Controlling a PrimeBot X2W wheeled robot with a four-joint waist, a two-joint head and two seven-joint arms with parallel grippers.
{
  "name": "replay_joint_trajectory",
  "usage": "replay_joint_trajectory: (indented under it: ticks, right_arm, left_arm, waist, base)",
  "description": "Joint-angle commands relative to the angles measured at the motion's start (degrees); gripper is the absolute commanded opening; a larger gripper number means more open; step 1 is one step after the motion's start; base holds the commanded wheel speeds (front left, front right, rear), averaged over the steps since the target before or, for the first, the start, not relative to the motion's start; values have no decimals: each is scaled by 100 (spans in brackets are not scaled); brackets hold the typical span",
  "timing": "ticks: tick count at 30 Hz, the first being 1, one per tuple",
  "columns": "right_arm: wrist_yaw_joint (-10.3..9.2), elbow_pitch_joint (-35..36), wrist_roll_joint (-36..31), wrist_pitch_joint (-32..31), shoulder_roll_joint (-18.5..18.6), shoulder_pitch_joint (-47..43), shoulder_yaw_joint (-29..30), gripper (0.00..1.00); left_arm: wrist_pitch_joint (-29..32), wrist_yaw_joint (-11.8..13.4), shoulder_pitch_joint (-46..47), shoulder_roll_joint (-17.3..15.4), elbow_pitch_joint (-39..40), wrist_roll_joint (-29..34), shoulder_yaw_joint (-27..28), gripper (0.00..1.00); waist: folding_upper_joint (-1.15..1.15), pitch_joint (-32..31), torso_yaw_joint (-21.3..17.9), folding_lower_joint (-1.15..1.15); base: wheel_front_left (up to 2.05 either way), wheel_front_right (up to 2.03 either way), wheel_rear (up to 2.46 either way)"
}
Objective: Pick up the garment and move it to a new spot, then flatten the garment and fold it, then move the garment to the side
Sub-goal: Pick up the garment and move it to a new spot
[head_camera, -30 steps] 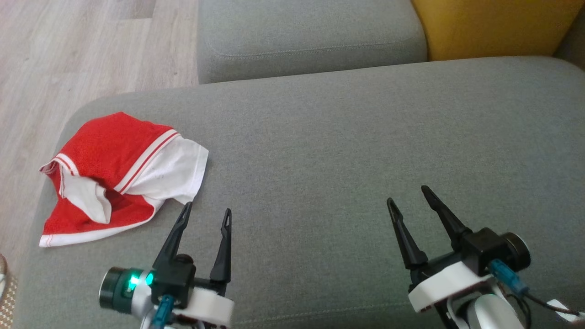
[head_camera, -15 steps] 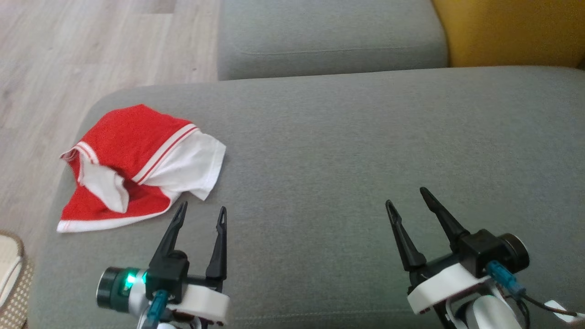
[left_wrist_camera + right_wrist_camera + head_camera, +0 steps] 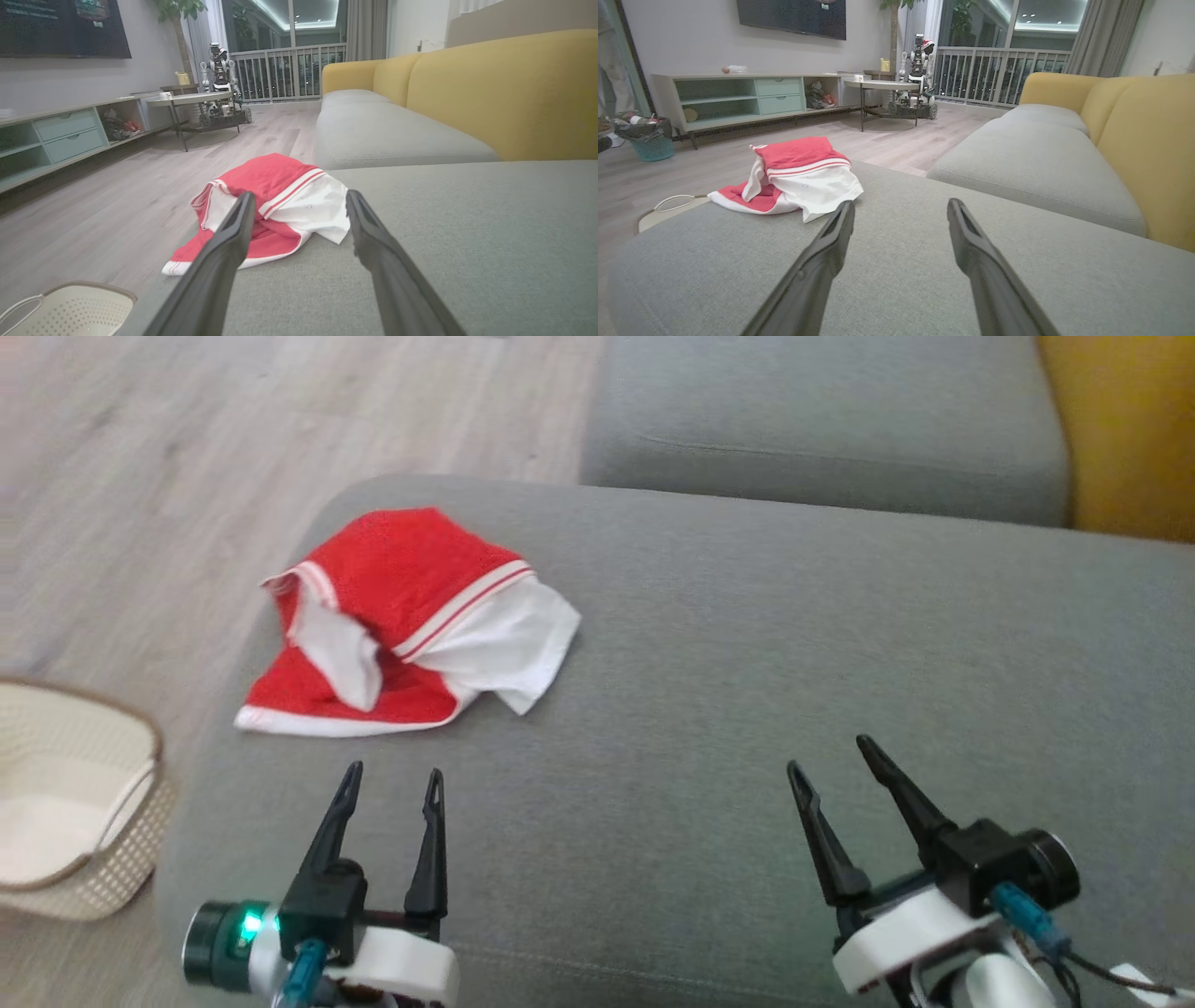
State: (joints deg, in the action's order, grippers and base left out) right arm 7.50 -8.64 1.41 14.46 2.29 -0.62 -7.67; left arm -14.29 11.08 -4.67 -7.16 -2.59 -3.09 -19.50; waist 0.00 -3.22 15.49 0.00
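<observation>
The garment [image 3: 411, 621] is a crumpled red and white piece with striped trim, lying near the left end of the grey sofa cushion [image 3: 747, 709]. My left gripper [image 3: 392, 782] hovers open just short of it, nothing between its fingers. My right gripper [image 3: 831, 756] is open over bare cushion far to the right. In the left wrist view the garment [image 3: 271, 205] lies straight ahead beyond the left gripper [image 3: 296, 205]. The right wrist view shows the garment [image 3: 794, 179] ahead and to the left of the right gripper [image 3: 901, 210].
A cream perforated basket [image 3: 65, 803] stands on the wooden floor [image 3: 187, 448] left of the sofa. A second grey cushion [image 3: 822, 420] and a yellow backrest [image 3: 1120, 439] lie beyond. A low table [image 3: 882, 86], a shelf unit [image 3: 752, 98] and a teal bin [image 3: 651, 147] stand further off.
The head camera has swung left, so the garment now sits nearer the picture's middle and the basket has come into view. Both grippers stay open and have moved a short way.
</observation>
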Motion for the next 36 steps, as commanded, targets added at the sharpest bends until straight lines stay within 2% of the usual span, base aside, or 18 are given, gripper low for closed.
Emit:
replay_joint_trajectory:
  ticks: [1, 9, 22, 30, 33, 36]
  right_arm:
    - [-1, 152, -52, 54, 59, 114, -118, 100]
    - [-1, 125, -18, 54, 59, 39, -128, 100]
    - [-1, 141, -16, 54, 59, -16, -155, 100]
    - [-1, 158, -268, 54, 59, 157, -142, 100]
    - [-1, 163, -408, 54, 59, 322, -157, 100]
    - [-1, 174, -517, 54, 59, 510, -171, 100]
  left_arm:
    - [-71, -13, 207, 33, 200, 64, 238, 100]
    - [-71, -79, 165, 42, 199, 111, 346, 100]
    - [-71, -159, 246, 103, 294, 28, 601, 100]
    - [-71, -435, 1254, 132, 546, -150, 1089, 100]
    - [-71, -580, 1798, 87, 233, -220, 1282, 100]
    - [-71, -758, 2337, 10, -530, -545, 1571, 100]
  waist:
    - [0, -24, 273, 0]
    - [0, -92, 692, 0]
    - [0, 41, 803, 0]
    - [0, 661, 664, 0]
    - [0, 942, 560, 0]
    - [0, 1227, 411, 0]
  base:
    - [0, 0, 0]
    - [0, 0, 0]
    - [0, 0, 0]
    - [0, 0, 0]
    - [0, 0, 0]
    - [0, 0, 0]
